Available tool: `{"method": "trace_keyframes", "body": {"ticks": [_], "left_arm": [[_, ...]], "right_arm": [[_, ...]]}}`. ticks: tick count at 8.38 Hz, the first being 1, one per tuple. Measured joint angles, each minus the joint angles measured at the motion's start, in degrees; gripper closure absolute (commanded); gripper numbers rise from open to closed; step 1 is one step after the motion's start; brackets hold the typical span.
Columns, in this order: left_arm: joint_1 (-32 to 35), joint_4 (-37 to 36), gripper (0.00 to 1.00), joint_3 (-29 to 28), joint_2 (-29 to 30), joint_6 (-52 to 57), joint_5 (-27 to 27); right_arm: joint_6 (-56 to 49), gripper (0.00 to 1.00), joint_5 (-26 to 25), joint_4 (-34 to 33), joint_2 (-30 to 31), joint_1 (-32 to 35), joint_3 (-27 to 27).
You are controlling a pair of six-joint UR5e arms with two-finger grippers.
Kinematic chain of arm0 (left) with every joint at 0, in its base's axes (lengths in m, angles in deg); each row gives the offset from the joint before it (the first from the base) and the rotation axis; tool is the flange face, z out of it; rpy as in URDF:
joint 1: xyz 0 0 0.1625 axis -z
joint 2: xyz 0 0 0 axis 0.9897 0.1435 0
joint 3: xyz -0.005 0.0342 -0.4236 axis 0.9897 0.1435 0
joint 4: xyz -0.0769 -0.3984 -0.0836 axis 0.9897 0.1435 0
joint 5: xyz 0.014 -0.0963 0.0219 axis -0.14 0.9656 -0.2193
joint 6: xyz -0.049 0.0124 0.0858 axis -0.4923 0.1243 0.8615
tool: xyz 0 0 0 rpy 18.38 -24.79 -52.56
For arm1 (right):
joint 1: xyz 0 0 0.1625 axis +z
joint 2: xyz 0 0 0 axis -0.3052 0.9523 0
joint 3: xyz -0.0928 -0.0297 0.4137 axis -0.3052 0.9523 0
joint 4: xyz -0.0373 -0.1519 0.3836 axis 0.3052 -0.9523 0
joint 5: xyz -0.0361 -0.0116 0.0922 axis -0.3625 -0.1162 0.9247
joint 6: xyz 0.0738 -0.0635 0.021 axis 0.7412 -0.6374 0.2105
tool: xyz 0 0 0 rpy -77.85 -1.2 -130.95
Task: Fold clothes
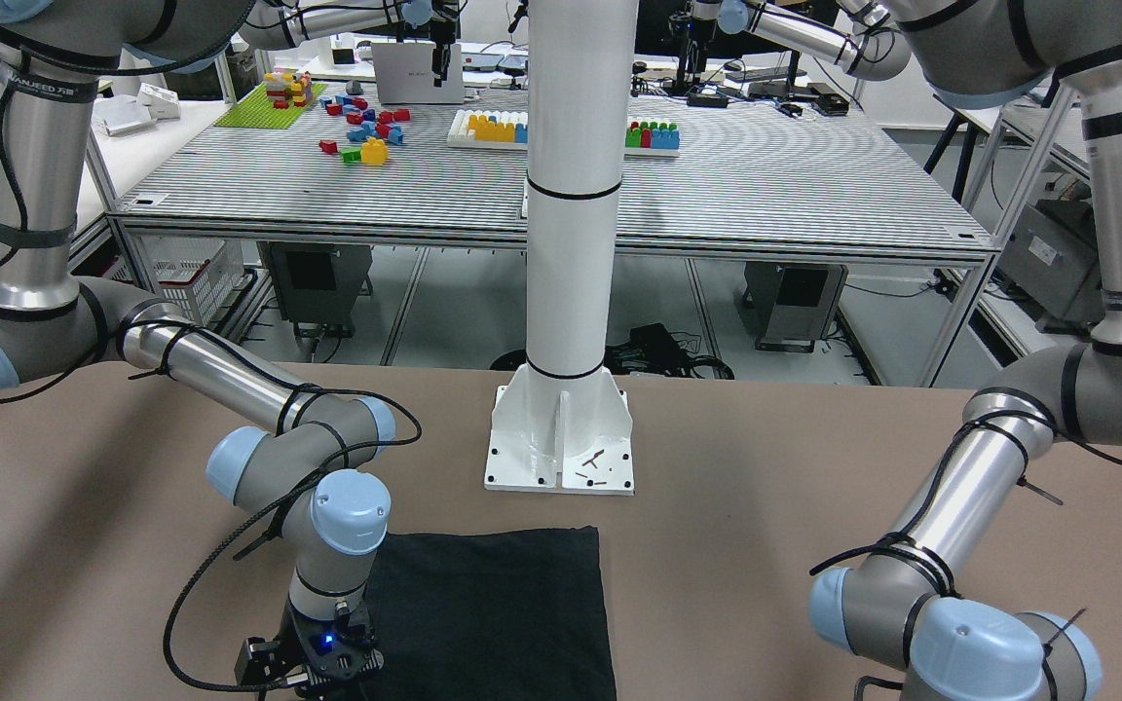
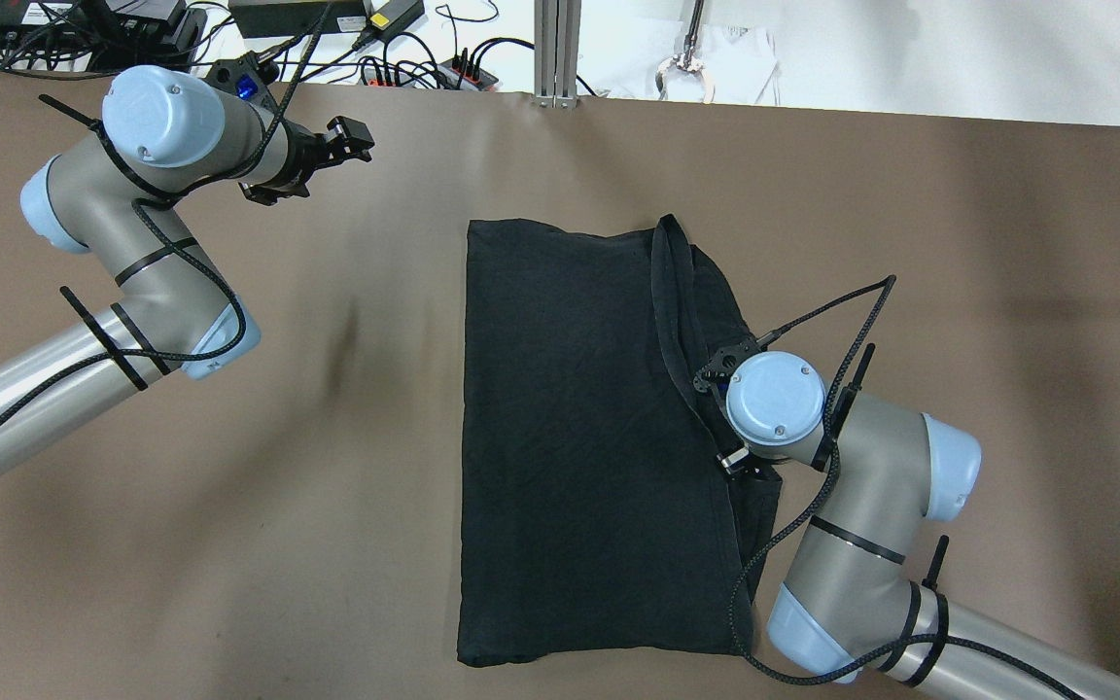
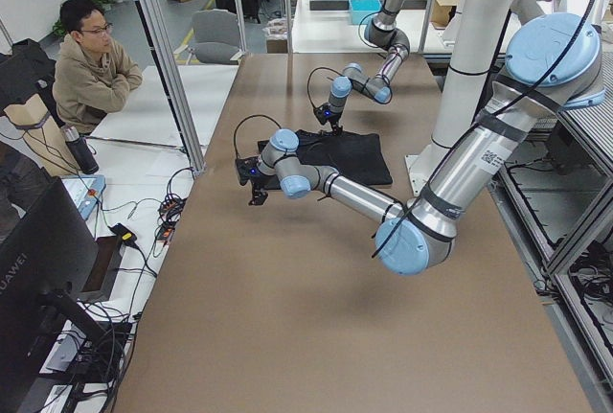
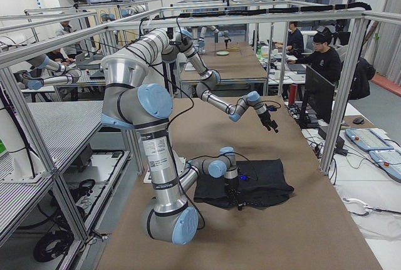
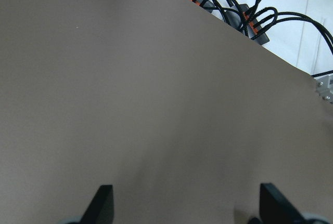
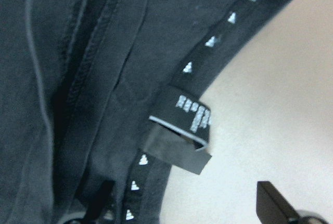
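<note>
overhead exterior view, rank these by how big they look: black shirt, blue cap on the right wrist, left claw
1. black shirt, by far the largest
2. blue cap on the right wrist
3. left claw, the smallest

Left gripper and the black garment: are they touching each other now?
Apart. The overhead view shows the left gripper far off to one side, with a wide stretch of bare table between it and the black garment.
</note>
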Motion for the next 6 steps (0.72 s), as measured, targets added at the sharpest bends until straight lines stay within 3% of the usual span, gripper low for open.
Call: {"method": "trace_keyframes", "body": {"ticks": [4, 6], "left_arm": [[-0.35, -0.08, 0.00, -0.02, 0.00, -0.04, -0.33], [-0.48, -0.08, 0.00, -0.02, -0.01, -0.03, -0.33]], "right_arm": [[-1.74, 0.05, 1.51, -4.52, -6.92, 3.91, 0.08], [0.66, 0.05, 1.77, -5.84, -11.60, 4.17, 3.45]]}}
